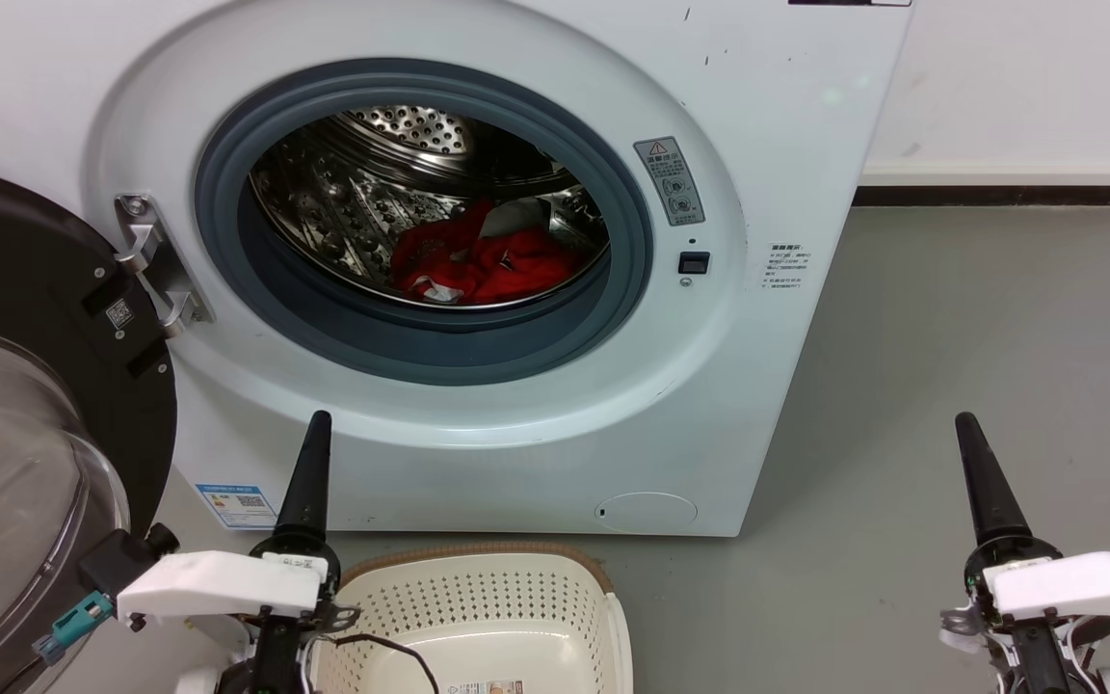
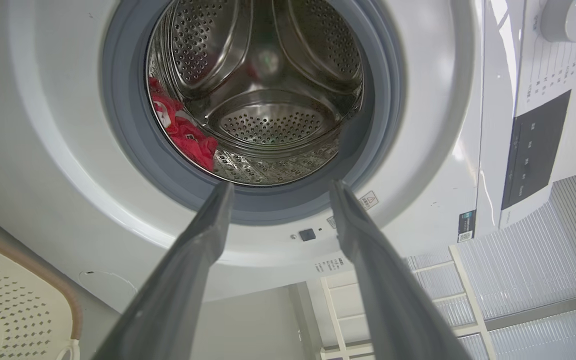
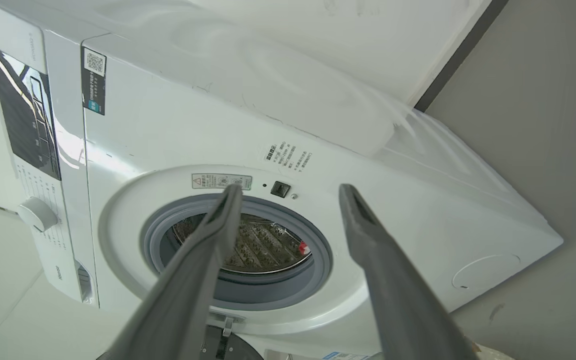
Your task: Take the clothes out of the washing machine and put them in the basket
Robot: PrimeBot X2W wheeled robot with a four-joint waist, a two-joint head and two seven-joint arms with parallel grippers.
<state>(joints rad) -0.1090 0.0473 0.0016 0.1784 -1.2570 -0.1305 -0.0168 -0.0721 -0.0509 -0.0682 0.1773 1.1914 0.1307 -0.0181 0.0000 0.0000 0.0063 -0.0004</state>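
Red clothes (image 1: 492,268) lie far inside the washing machine (image 1: 786,125) (door (image 1: 6,280) swung left); left gripper (image 2: 282,186) and right gripper (image 3: 290,188) gape empty, basket (image 1: 478,598) near.

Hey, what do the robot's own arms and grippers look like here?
The left gripper and right gripper each have two long, tapering dark grey fingers on a round black base. Behind each sits a white blocky wrist housing. The left arm also carries a teal connector and a thin black cable.
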